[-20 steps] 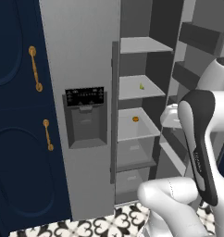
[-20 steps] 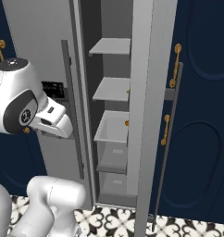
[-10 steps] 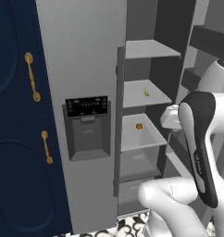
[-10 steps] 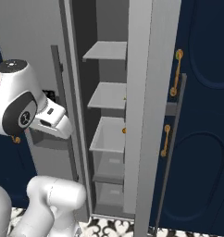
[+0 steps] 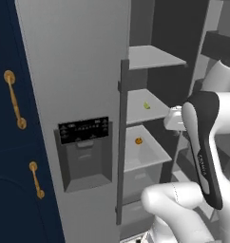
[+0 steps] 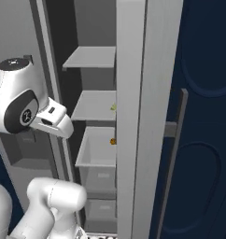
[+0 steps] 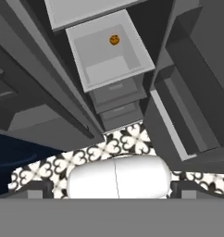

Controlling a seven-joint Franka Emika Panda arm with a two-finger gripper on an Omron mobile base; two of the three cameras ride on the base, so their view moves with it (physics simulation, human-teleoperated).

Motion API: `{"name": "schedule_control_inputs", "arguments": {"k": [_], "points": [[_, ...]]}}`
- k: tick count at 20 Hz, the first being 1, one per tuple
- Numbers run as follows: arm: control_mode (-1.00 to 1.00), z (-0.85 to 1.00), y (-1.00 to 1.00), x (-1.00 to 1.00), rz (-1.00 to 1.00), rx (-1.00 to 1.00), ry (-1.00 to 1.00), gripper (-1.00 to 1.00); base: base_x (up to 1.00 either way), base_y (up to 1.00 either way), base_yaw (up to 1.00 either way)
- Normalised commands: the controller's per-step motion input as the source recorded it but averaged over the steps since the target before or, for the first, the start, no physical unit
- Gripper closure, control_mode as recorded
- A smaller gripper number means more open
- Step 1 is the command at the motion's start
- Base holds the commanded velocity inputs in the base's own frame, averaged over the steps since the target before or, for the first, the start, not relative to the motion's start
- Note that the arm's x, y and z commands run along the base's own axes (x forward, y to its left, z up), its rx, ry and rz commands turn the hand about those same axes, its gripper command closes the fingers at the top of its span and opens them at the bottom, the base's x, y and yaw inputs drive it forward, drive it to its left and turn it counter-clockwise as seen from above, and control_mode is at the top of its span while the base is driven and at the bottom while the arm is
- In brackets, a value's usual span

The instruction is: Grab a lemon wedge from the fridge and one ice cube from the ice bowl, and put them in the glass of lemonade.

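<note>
The grey fridge (image 5: 74, 71) stands with its left door shut and its right door (image 6: 133, 93) swung open. A tiny yellow-green lemon wedge (image 5: 147, 105) lies on the middle shelf (image 5: 136, 109); in the right base view the lemon wedge (image 6: 113, 107) peeks past the door's edge. My gripper (image 7: 113, 189) hangs in front of the open compartment, apart from the wedge, open with nothing between its fingers. It looks down at the white drawer (image 7: 132, 60) below that shelf. The ice bowl, ice cube and glass of lemonade are out of view.
A small round orange item (image 5: 138, 141) sits in the white drawer below the wedge's shelf. Navy cabinets with brass handles (image 5: 12, 99) flank the fridge on the left. The open door with its long dark handle (image 6: 173, 154) stands close on the right. Patterned floor tiles (image 7: 127, 139) lie below.
The whole picture has grown and shifted: the base has driven closer to the fridge. The arm keeps its pose and the gripper stays open.
</note>
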Motion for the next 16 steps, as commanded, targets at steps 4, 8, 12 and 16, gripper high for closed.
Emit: {"name": "schedule_control_inputs", "arguments": {"k": [4,8,12,16], "points": [[1.0,0.0,0.0,0.0,0.0,0.0,0.0,-1.0,0.17,-0.11,-0.21],[1.0,0.0,0.0,0.0,0.0,0.0,0.0,-1.0,0.33,-0.23,-0.18],[1.0,0.0,0.0,0.0,0.0,0.0,0.0,-1.0,0.6,-0.21,-0.07],[1.0,0.0,0.0,0.0,0.0,0.0,0.0,-1.0,0.68,-0.26,0.0]]}}
